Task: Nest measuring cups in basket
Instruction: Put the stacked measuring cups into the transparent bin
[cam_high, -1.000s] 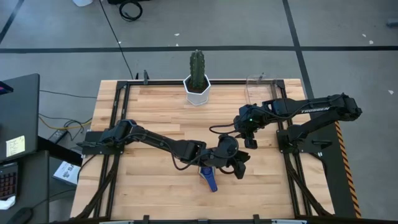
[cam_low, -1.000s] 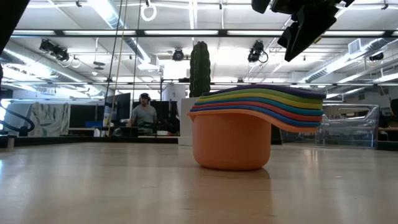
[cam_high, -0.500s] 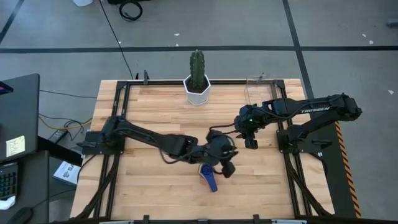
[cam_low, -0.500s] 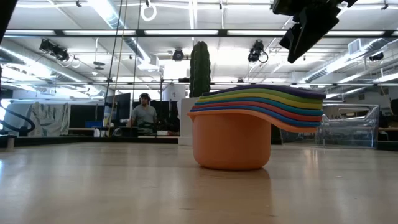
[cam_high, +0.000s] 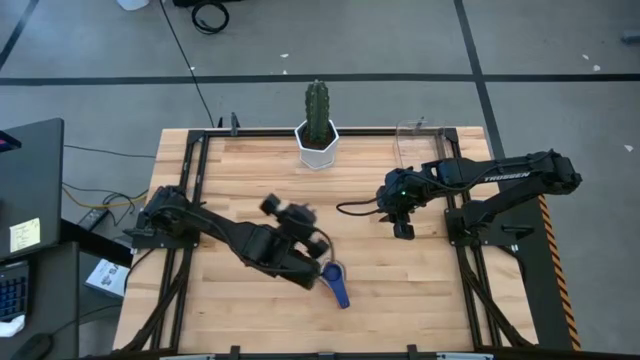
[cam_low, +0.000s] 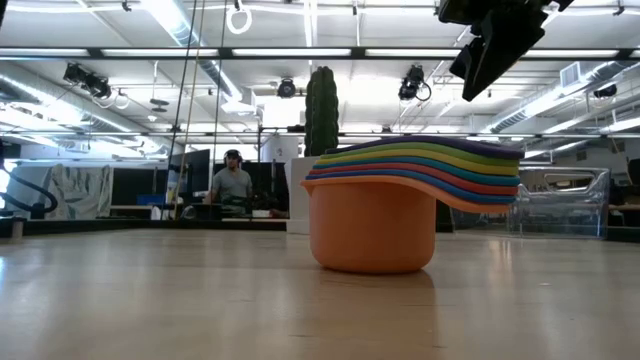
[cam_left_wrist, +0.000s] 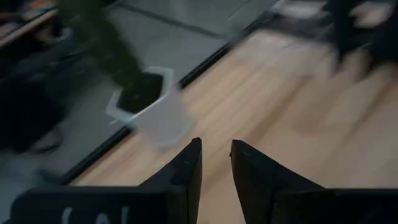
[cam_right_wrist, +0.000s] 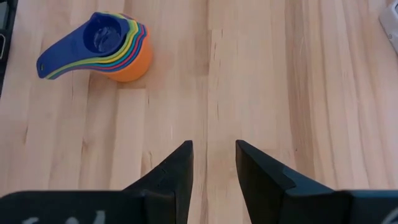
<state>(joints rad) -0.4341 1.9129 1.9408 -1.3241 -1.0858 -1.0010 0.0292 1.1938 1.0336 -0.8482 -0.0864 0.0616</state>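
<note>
From my station I see the measuring cups (cam_high: 336, 281) nested in one stack, standing on the wooden surface (cam_high: 240, 180) near its front edge; in the low view the stack (cam_low: 400, 215) sits with the orange cup at the bottom and the handles fanned to one side. Nothing touches it. The basket (cam_high: 415, 142) stands apart at the far right corner of the surface, with no cups in it that I can make out. My left gripper (cam_high: 290, 213) is above the middle of the surface, just beside the stack but clear of it, its fingers (cam_left_wrist: 186, 171) a narrow gap apart and holding nothing. My right gripper (cam_high: 404, 230) hangs over the right side of the surface, fingers (cam_right_wrist: 174, 171) parted a little, also bare. A potted cactus (cam_high: 317, 125) stands at the far edge.
</note>
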